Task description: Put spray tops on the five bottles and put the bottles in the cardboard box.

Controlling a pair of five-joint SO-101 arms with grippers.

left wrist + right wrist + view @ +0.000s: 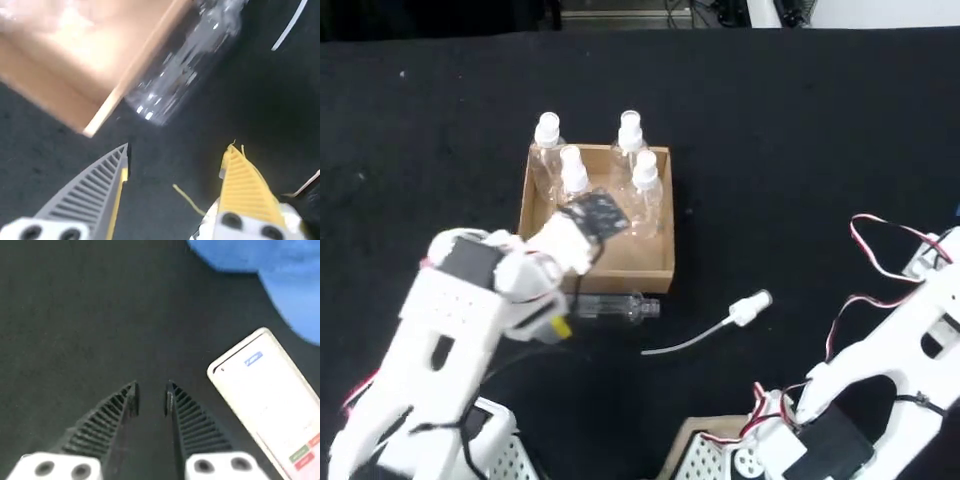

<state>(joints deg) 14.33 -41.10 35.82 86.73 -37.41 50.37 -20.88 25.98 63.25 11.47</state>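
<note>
**Position.** The last bottle [615,307] lies on its side on the tabletop [800,150], just beside the near wall of the cardboard box [620,278]. Its long axis runs parallel to that wall. The open neck points toward the spray top [752,305], which lies apart from it with its thin tube trailing back along the tabletop. Four capped bottles stand inside the box.

**Fingers.** The left gripper [177,150] is spread wide and empty, and the bottle lies directly ahead of it, across the line of approach. The right gripper [151,387] is drawn nearly closed on nothing.

**Clearance.** The left arm is the nearer one to the bottle. The box wall limits room on the far side of the bottle, while the near side is open tabletop.
</note>
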